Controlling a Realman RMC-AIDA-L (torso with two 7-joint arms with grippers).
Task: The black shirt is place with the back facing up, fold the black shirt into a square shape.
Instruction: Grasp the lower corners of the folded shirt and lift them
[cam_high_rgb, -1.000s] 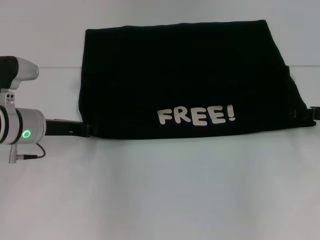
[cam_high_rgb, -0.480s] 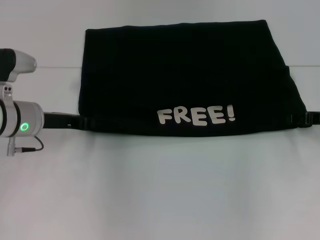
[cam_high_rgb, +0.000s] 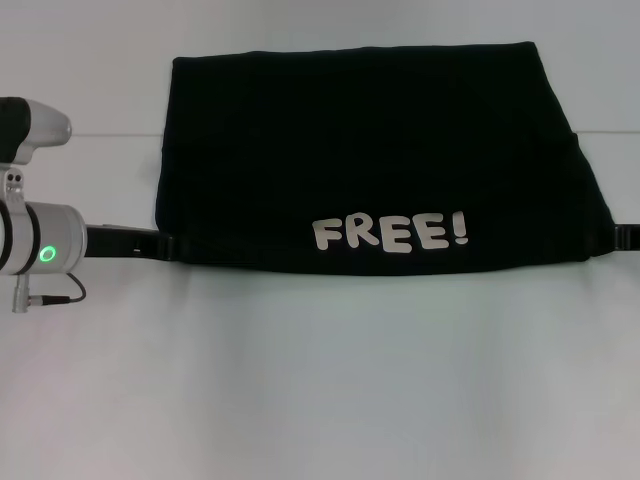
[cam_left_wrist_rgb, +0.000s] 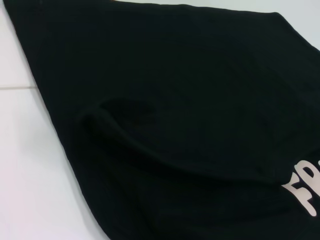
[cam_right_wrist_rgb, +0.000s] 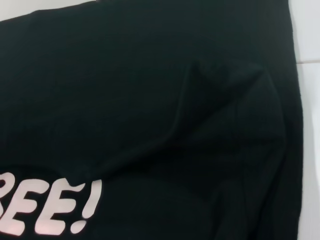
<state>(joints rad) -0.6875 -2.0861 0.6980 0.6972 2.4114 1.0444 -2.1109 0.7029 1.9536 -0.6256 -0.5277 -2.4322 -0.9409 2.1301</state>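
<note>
The black shirt (cam_high_rgb: 370, 150) lies folded, white "FREE!" lettering showing; each tool's grip state cannot be told.

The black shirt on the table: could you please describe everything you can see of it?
The black shirt is plain, soft-looking cloth, lying flat and already folded into a wide, roughly trapezoid block on the white table. White "FREE!" lettering faces up along its near edge. Shallow creases show in both wrist views. The left gripper and right gripper meet its near corners.
</note>
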